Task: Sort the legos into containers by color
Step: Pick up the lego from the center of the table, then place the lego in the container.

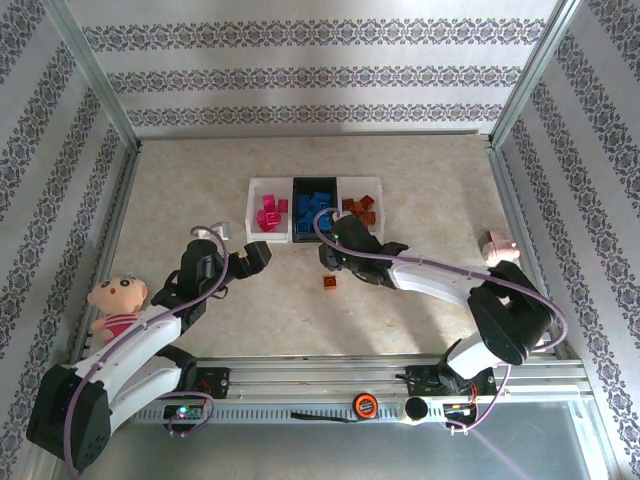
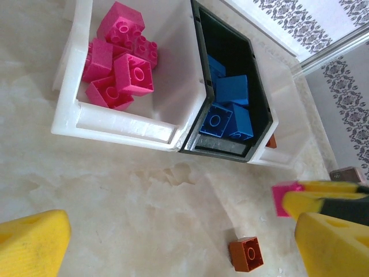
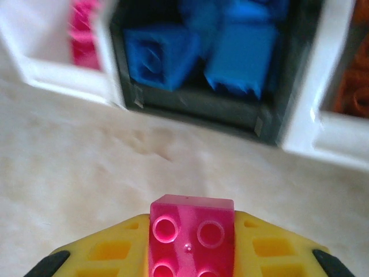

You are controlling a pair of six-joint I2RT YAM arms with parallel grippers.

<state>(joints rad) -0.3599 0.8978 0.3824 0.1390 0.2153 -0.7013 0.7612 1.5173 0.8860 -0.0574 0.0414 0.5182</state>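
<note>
Most bricks point(image 2: 118, 69) are sorted, a pink brick point(image 3: 192, 222) is gripped by the right hand point(image 3: 192, 254), an orange brick point(image 2: 247, 254) is left, the left hand point(image 2: 181, 236) is spread.

No readable text, no labels or numbers, legos point(image 2: 134, 74) and containers point(image 2: 115, 124) included

Left gripper point(image 1: 257, 258) spread, right gripper point(image 3: 192, 239) clamped
</note>
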